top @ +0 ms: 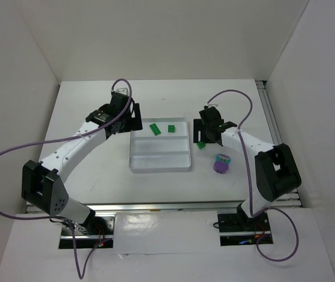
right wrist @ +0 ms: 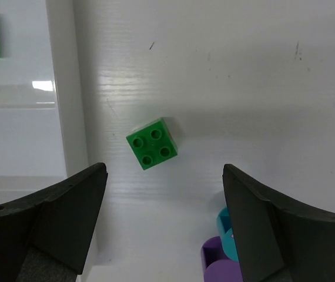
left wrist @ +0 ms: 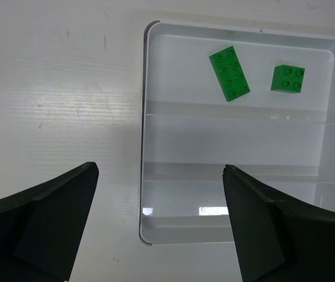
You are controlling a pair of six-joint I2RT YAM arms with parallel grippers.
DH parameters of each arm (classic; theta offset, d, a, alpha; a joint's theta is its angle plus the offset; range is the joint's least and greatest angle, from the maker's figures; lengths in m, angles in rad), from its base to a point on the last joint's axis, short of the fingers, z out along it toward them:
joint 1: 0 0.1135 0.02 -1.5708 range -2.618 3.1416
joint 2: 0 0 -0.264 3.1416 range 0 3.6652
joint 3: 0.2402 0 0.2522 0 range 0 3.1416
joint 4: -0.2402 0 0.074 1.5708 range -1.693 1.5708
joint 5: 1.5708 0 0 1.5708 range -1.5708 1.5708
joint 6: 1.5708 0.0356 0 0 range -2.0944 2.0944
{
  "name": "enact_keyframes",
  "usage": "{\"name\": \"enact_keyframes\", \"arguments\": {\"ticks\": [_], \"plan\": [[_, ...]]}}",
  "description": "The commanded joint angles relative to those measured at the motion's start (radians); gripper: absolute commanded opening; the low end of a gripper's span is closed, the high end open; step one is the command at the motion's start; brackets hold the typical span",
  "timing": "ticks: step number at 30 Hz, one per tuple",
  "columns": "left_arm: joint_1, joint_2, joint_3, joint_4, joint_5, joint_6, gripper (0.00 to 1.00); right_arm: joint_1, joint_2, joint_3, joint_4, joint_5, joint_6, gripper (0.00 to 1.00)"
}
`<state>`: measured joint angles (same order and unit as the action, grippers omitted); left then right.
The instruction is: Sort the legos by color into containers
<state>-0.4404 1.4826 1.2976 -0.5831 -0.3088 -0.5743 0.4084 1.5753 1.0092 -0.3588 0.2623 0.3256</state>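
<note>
Left gripper [left wrist: 160, 170], jaws spread, above the tray's [top: 158, 157] left edge; right gripper [right wrist: 164, 170], jaws spread, over a square green brick [right wrist: 152, 143] on the table [right wrist: 250, 88] just right of the tray; long green brick [left wrist: 230, 73] and second square brick [left wrist: 288, 78] lying apart in the far compartment; teal piece [top: 222, 157] at the purple cup [top: 220, 167].
</note>
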Motion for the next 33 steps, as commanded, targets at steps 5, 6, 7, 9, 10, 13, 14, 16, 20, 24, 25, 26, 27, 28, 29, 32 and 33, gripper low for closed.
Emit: {"name": "enact_keyframes", "arguments": {"ticks": [5, 6, 7, 9, 10, 13, 14, 16, 20, 24, 25, 26, 27, 28, 29, 32, 33], "plan": [[-0.014, 0.011, 0.043, 0.017, 0.008, 0.025, 1.00, 0.006, 0.117, 0.042, 0.012, -0.046, -0.072, 0.84], [-0.014, 0.011, 0.043, 0.017, 0.008, 0.025, 1.00, 0.006, 0.117, 0.042, 0.024, -0.046, -0.072, 0.84], [-0.014, 0.011, 0.043, 0.017, 0.008, 0.025, 1.00, 0.006, 0.117, 0.042, 0.024, -0.046, -0.072, 0.81], [-0.014, 0.011, 0.043, 0.017, 0.008, 0.025, 1.00, 0.006, 0.126, 0.032, 0.055, -0.055, -0.063, 0.78], [-0.014, 0.011, 0.043, 0.017, 0.008, 0.025, 1.00, 0.006, 0.126, 0.023, 0.055, -0.055, -0.063, 0.78], [-0.014, 0.021, 0.052, 0.017, 0.008, 0.025, 1.00, 0.006, 0.152, 0.023, 0.080, -0.045, -0.054, 0.72], [-0.014, 0.021, 0.052, 0.017, 0.008, 0.025, 1.00, 0.006, 0.167, 0.023, 0.080, -0.034, -0.054, 0.70], [-0.014, 0.021, 0.052, 0.017, 0.008, 0.025, 1.00, 0.006, 0.178, 0.023, 0.093, -0.034, -0.054, 0.67], [-0.014, 0.030, 0.061, 0.017, 0.008, 0.025, 1.00, 0.006, 0.203, 0.043, 0.103, -0.043, -0.043, 0.61], [-0.023, 0.030, 0.062, 0.017, 0.008, 0.025, 1.00, 0.006, 0.198, 0.043, 0.113, -0.014, -0.033, 0.47], [-0.023, 0.030, 0.062, 0.017, 0.008, 0.025, 1.00, 0.006, 0.177, 0.043, 0.113, 0.000, -0.033, 0.44], [-0.023, 0.030, 0.062, 0.017, -0.001, 0.025, 1.00, 0.006, 0.161, 0.043, 0.104, 0.020, -0.019, 0.43], [-0.023, 0.030, 0.062, 0.017, -0.001, 0.025, 1.00, 0.006, 0.147, 0.043, 0.104, 0.056, -0.019, 0.40], [-0.023, 0.030, 0.062, 0.017, -0.001, 0.025, 1.00, 0.015, 0.132, 0.043, 0.089, 0.069, -0.019, 0.40], [-0.023, 0.030, 0.062, 0.017, -0.001, 0.025, 1.00, 0.015, 0.097, 0.055, 0.078, 0.069, -0.010, 0.40], [-0.023, 0.041, 0.062, 0.017, 0.008, 0.025, 1.00, 0.024, 0.039, 0.095, 0.067, 0.083, 0.000, 0.40], [-0.023, 0.041, 0.062, 0.017, 0.008, 0.025, 1.00, 0.035, 0.028, 0.106, 0.057, 0.083, 0.012, 0.40]]}}
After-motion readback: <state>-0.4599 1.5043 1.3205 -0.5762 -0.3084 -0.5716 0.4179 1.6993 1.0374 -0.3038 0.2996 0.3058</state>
